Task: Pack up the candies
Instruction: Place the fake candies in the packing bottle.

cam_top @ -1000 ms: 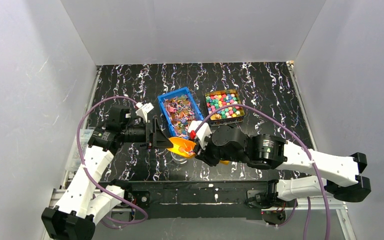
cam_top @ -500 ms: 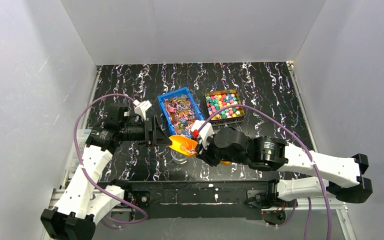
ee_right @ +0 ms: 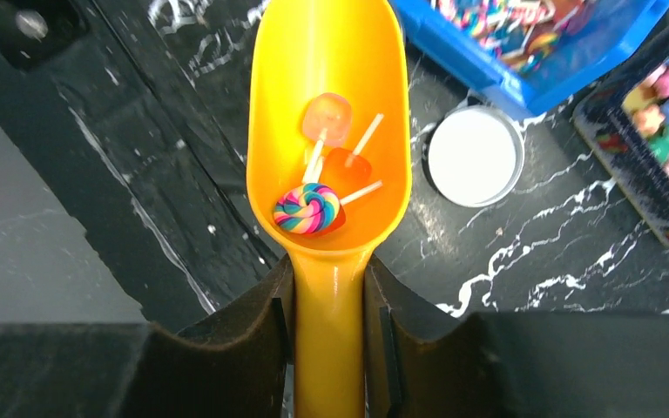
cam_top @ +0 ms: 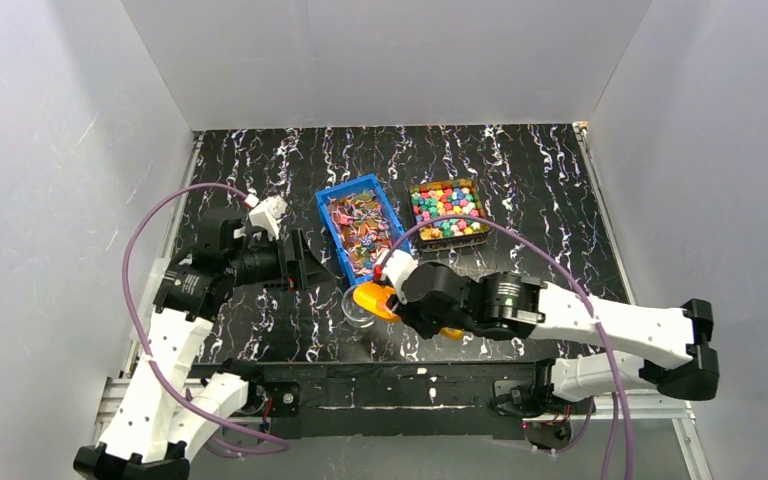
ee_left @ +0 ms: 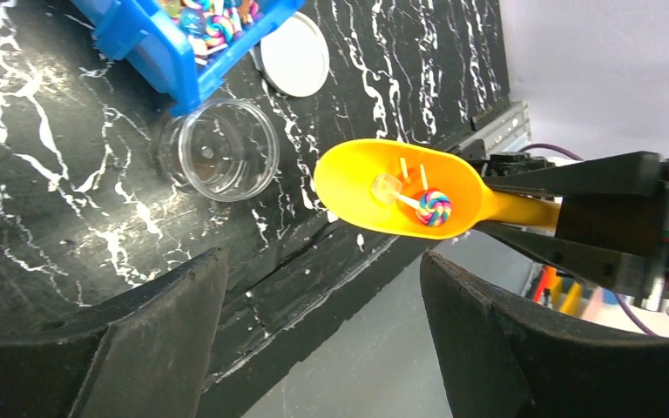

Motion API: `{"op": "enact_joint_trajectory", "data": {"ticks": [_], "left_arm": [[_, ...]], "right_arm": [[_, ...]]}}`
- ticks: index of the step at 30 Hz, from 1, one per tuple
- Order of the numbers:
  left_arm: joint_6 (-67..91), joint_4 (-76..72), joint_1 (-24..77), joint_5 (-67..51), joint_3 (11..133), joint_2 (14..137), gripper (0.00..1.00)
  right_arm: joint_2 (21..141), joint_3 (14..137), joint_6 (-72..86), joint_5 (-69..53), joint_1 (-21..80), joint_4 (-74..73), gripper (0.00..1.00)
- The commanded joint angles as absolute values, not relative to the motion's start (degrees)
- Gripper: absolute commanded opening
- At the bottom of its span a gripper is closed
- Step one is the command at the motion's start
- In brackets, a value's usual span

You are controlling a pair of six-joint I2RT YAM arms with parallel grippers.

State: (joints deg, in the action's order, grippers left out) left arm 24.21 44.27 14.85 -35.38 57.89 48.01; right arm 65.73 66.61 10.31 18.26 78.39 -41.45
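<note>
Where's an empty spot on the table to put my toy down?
Bare table lies right of the dark candy tray and along the far strip behind it and the blue bin. Crowded in front of the bin: clear jar, yellow scoop, white lid, right gripper, left gripper.

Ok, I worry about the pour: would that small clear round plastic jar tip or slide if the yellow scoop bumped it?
Probably slide, not tip: the small clear round plastic jar looks squat and wide-mouthed, standing upright. It looks empty and thin-walled, so likely light and easily shoved.
</note>
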Motion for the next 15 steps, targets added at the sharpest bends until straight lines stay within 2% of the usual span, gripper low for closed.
{"op": "enact_joint_trajectory", "data": {"ticks": [1, 15], "left_arm": [[21.93, 47.8, 14.72, -30.48, 59.23, 45.7, 0.8], [18.41, 50.68, 14.74, -23.72, 55.67, 41.27, 0.84]], "right_arm": [[69.56, 70.46, 13.33, 18.46, 78.15, -48.05, 0.01], [79.27, 77.77, 16.41, 18.31, 78.13, -56.83, 0.01]]}}
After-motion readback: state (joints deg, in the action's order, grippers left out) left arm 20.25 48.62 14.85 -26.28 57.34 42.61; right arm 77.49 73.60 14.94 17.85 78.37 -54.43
